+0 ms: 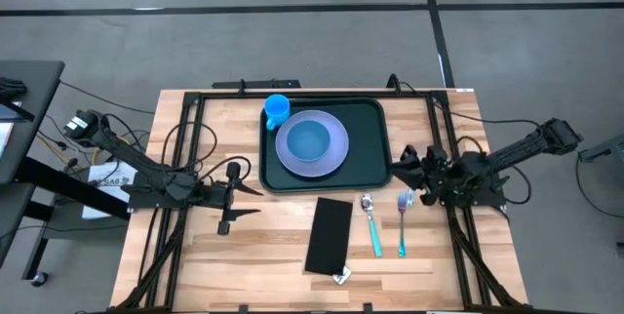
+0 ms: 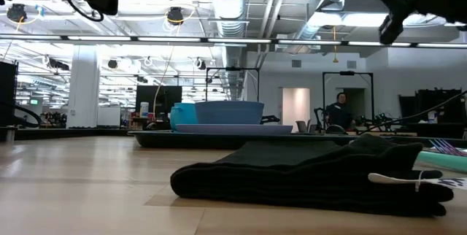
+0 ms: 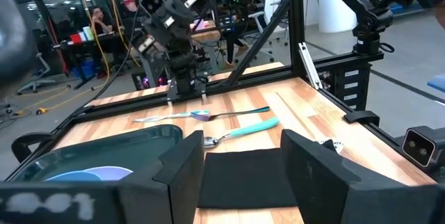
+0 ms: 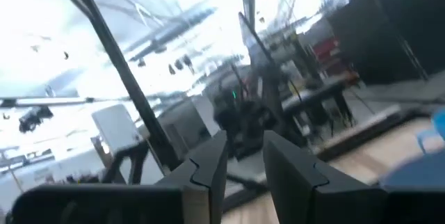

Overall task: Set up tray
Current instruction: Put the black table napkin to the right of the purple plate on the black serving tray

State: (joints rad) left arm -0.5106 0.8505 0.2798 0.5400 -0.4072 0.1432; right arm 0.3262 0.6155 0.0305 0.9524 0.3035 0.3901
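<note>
Wooden table [image 1: 205, 246] bears dark green rimmed tray [image 1: 373, 148]; left gripper [image 1: 237, 195] open, right gripper [image 1: 410, 164] narrowly parted, both empty.

Grey floor [image 1: 292, 31] with dark seam lines around the wooden table [image 1: 263, 246]. Beyond the table: exposed ceiling ducts [image 2: 233, 1], white pillar [image 2: 82, 85], lit doorway [image 2: 296, 107].

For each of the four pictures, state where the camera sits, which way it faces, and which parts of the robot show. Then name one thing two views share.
High: above, facing down on the tray; both arms, left pincer, right pincer.
Low: table height, facing across the black cloth; arm parts at top.
Left wrist: faces the far arm over the spoon; own fingers.
Right wrist: faces the room; own fingers.
Shared: high and low both show the bowl.
</note>
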